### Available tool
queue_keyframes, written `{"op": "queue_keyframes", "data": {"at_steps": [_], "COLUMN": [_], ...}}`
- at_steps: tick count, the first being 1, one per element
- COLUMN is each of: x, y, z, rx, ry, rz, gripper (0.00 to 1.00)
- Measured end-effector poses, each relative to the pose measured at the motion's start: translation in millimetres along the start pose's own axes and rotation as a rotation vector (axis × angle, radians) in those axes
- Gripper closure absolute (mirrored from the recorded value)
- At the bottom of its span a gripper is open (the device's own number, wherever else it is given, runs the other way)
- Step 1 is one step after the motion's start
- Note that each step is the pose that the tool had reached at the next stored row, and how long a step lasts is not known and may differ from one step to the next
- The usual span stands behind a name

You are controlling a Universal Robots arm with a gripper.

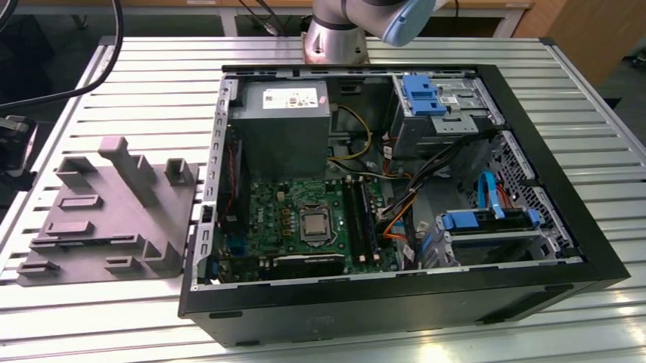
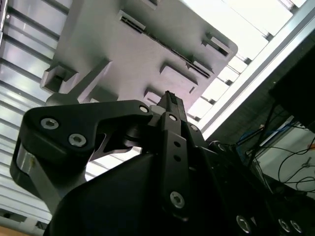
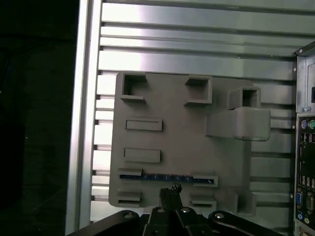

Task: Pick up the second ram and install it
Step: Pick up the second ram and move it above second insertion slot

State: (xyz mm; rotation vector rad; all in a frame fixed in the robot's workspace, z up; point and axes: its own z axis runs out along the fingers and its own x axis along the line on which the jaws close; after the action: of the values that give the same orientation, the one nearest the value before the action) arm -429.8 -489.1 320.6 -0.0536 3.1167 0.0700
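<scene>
Hovering near the second ram (image 3: 157, 177), the pincer (image 3: 172, 189) is closed, empty.

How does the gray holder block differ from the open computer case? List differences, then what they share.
The holder block is pale gray; the computer case is black. The holder block is low and far smaller than the case. The holder block carries the second ram in a slot; the case holds a green motherboard. Both rest side by side on the slatted table.
</scene>
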Motion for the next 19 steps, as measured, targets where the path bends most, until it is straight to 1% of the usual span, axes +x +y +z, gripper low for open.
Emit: {"op": "queue_keyframes", "data": {"at_steps": [11, 19], "x": [0.0, 0.0], "y": [0.0, 0.0], "z": [0.2, 0.3], "rx": [-0.0033, -0.0053], "ry": [0.0060, 0.0097], "rz": [-0.135, -0.218], "gripper": [0.89, 0.89]}}
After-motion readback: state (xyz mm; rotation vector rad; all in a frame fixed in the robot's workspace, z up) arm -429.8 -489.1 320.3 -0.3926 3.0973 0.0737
